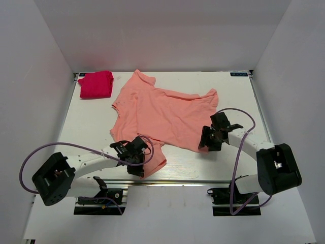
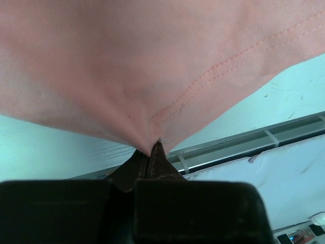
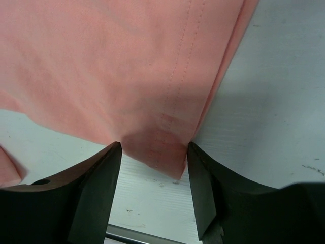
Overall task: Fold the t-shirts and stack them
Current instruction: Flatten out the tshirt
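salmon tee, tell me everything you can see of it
Salmon tee: plain soft knit, stitched hems. Lies spread but rumpled on the table, hem toward the right. Left gripper is shut on the end of a sleeve, fabric puckered to a point; right gripper is open, fingers either side of a hem corner.

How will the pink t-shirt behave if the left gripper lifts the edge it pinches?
Probably floppy: the pink t-shirt lies wrinkled, and its cloth puckers into a cone where the left gripper is shut on it. It would likely drape and drag rather than rise flat. It seems light, since the fabric looks thin.
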